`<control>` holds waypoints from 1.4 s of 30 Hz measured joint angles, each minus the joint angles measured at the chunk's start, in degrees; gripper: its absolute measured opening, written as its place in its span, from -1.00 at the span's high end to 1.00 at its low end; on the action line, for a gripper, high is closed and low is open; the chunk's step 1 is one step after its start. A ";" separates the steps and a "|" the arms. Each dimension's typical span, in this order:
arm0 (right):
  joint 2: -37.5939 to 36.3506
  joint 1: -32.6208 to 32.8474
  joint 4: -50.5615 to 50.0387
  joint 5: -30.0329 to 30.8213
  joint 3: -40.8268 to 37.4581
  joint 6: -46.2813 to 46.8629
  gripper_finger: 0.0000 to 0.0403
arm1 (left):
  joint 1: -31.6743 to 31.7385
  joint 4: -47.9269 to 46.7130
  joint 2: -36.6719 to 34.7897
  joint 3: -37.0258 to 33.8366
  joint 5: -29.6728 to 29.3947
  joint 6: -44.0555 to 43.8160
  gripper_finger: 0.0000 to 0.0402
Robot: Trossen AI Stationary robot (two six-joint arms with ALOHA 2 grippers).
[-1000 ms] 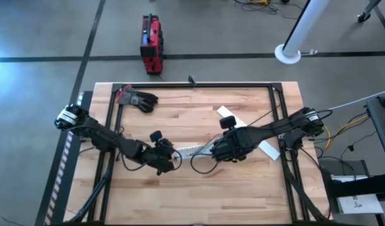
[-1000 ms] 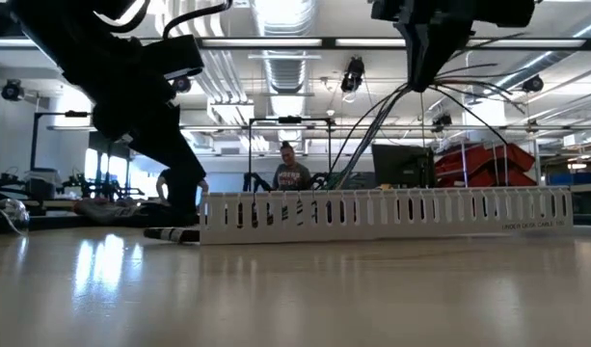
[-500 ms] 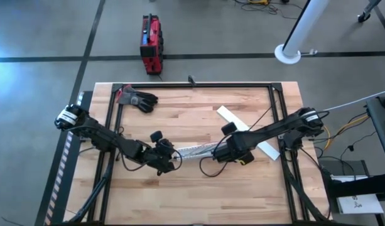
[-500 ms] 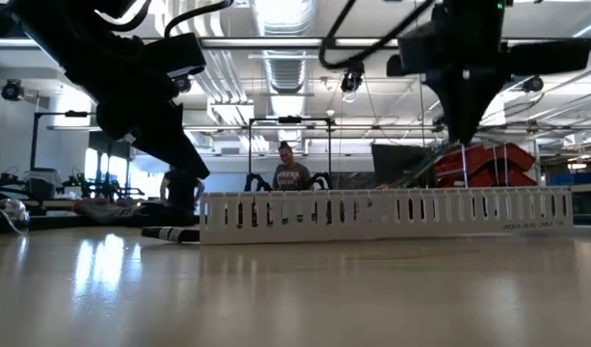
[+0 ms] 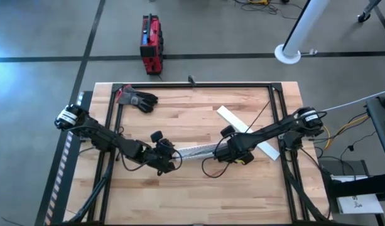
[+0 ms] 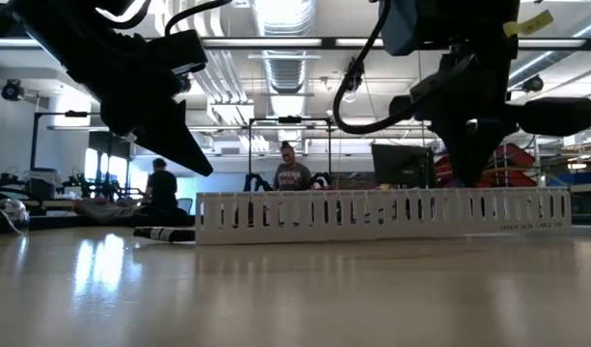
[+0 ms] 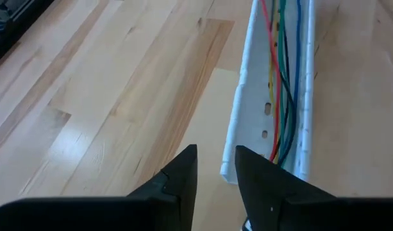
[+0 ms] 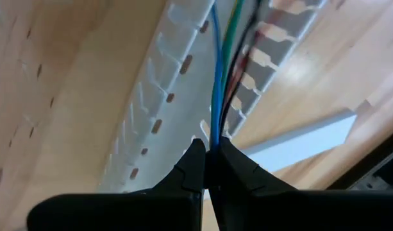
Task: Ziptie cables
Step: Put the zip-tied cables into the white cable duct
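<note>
The cables [image 8: 218,70], thin blue, green, dark and red wires, run along inside the long white slotted channel [image 5: 195,150], which lies flat on the table's middle. My right gripper [image 8: 210,146] is shut on them over the channel's right part [image 5: 222,154]. A dark slack loop of my right arm's own cable [image 5: 208,171] hangs in the air near it. My left gripper [image 7: 215,154] hovers by the channel's left end [image 7: 231,170], slightly open, with nothing between its fingers. In the left wrist view the cables [image 7: 283,77] lie on the channel's floor. My right gripper pinches the bundle of cables [image 8: 214,131] between its two fingers, all the wires gathered together. The fingers come from above and dip between the channel's slotted walls [image 8: 158,109]. Ahead of the fingers the wires run along the channel's length.
The channel's flat white lid [image 5: 249,132] lies slanting at the right, under my right arm. A dark glove [image 5: 140,100] lies at the far left corner. A black frame [image 5: 198,85] borders the table. A person [image 6: 292,173] stands far behind the table.
My right gripper has come down with the cables, which hung above the channel and now lie inside it. It has also shifted a little to the right. My left gripper has risen from the tabletop beside the channel's left end.
</note>
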 joint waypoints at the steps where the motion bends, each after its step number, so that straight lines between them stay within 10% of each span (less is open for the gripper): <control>1: -0.01 0.00 0.57 -0.19 -0.32 -0.27 0.96 | 0.00 0.00 0.00 0.00 -0.01 0.00 0.54; 14: 0.00 0.01 4.75 -7.25 -2.03 1.10 0.91 | 0.00 0.38 -0.02 -0.23 -0.16 0.74 0.48; 29: -2.12 0.02 -7.77 -7.70 3.45 14.72 0.20 | 0.00 0.60 -0.02 -0.25 -0.18 0.83 0.57; 42: -5.40 -0.77 -6.10 1.71 0.01 8.69 0.68 | 0.00 2.79 -0.02 -0.29 -0.22 2.56 0.51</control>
